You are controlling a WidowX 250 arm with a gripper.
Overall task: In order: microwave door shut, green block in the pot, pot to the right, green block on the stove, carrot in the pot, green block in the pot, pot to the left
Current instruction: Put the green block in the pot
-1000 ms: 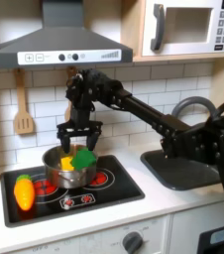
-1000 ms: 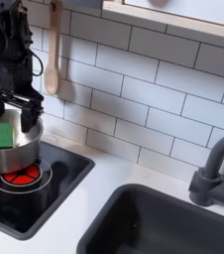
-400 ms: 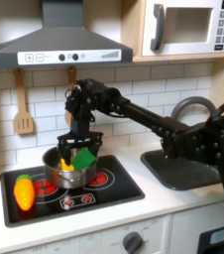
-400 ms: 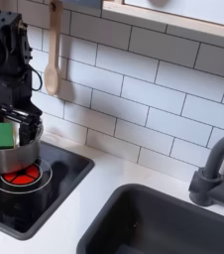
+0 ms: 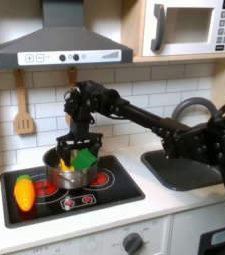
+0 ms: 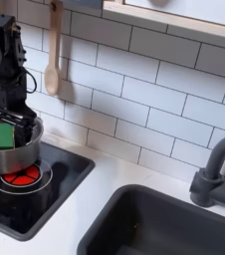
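Over the last second the arm had dropped, so the gripper (image 5: 78,149) sat lower over the pot (image 5: 70,177) than it had a moment earlier, its fingers reaching down to either side of the green block (image 5: 85,159). The block itself had barely shifted: it stood in the pot, tilted, its top well above the rim, beside a small yellow piece (image 5: 65,164). In the second exterior view the gripper (image 6: 7,118) hung right over the green block (image 6: 2,134), which filled much of the pot (image 6: 19,151). The fingers looked spread about as wide as the block, but whether they pressed on it or merely flanked it could not be told from either picture. The pot rested on the stove (image 5: 110,191), over the burner toward the first exterior view's left, and the carrot (image 5: 23,191) lay on the cooktop just beside the pot, not in it. The microwave door (image 5: 184,28) appeared shut, so that step seemed done. With the block already inside the pot and the claw coming down onto it, the likelier reading was that the arm was setting up to lift the block out and put it on the stove, though a release just after placing it could not be ruled out
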